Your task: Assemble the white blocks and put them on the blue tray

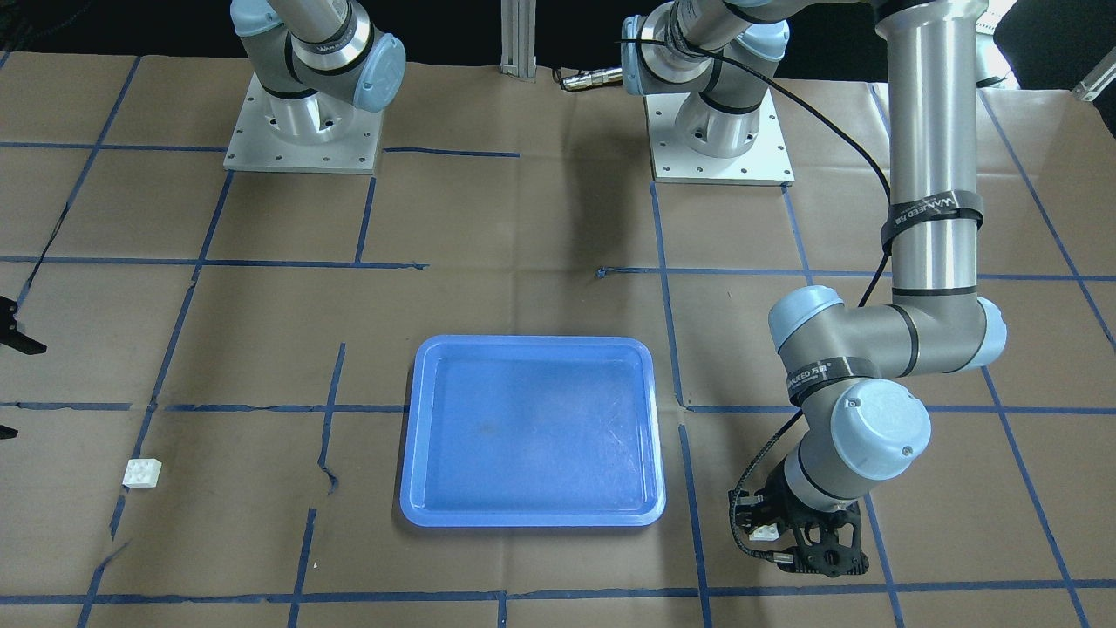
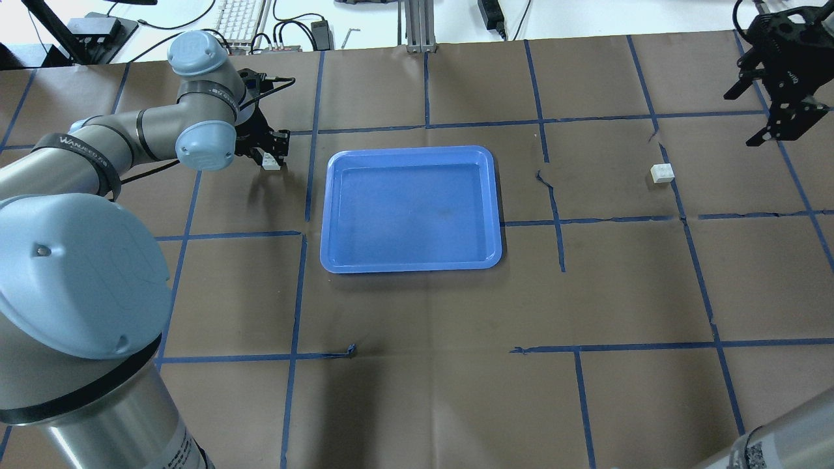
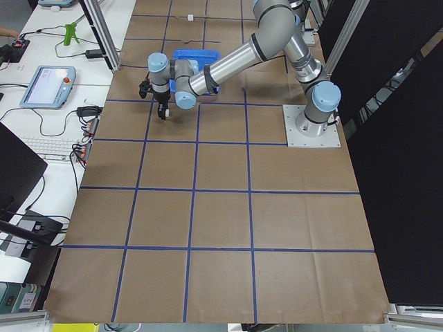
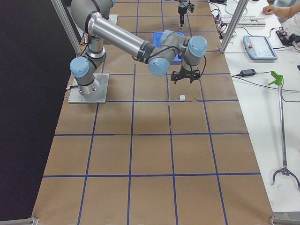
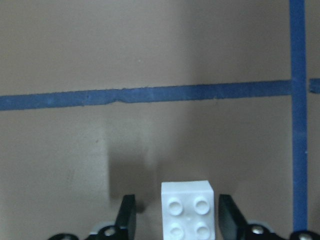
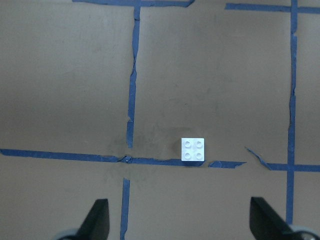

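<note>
Partly cropped: white block point(image 5: 188, 211) inside left gripper point(image 5: 176, 217).

Right hand point(image 1: 24, 388) cropped at picture edge, left hand point(image 1: 778, 539) hiding most of what seems a white block point(image 1: 765, 531).

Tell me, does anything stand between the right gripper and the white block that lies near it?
Nothing visible does. The right gripper hangs open over the white block, which lies alone on the brown paper beside a blue tape line; only open space separates them.
</note>
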Controlling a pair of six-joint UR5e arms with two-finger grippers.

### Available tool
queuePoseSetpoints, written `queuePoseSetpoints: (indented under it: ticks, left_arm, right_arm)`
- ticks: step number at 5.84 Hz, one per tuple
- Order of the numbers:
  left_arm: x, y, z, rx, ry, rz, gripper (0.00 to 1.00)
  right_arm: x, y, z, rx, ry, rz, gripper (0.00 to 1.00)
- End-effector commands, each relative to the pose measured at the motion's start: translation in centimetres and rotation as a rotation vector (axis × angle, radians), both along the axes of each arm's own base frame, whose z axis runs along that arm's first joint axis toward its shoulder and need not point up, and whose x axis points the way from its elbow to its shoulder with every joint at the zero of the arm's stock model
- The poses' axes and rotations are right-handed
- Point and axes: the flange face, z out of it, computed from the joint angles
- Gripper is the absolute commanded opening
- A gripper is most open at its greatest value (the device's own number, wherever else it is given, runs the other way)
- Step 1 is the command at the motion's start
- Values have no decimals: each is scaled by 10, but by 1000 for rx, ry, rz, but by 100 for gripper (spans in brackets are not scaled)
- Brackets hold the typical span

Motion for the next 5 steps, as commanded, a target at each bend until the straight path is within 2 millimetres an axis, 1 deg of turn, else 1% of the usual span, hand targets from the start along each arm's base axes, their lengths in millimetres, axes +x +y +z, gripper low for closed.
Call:
queuePoseSetpoints:
  ticks: [1, 2, 3, 4, 5]
  left_arm:
    - [0, 2, 12, -9, -1, -3, 1]
    - [-8, 10, 24, -14, -9, -106, 0]
    - [-30, 27, 40, -18, -23, -286, 0]
    - [-75, 56, 56, -24, -38, -481, 0]
    - [-107, 72, 55, -16, -47, -648, 1]
  right_arm:
    - [-20, -16, -70, -4, -199, 18, 100]
    - [-36, -21, -105, -10, -271, 13, 99]
    - [-41, -25, -135, -33, -332, 38, 99]
    - [-42, -28, -158, -30, -375, 40, 98]
    - [-41, -30, -175, -46, -397, 62, 97]
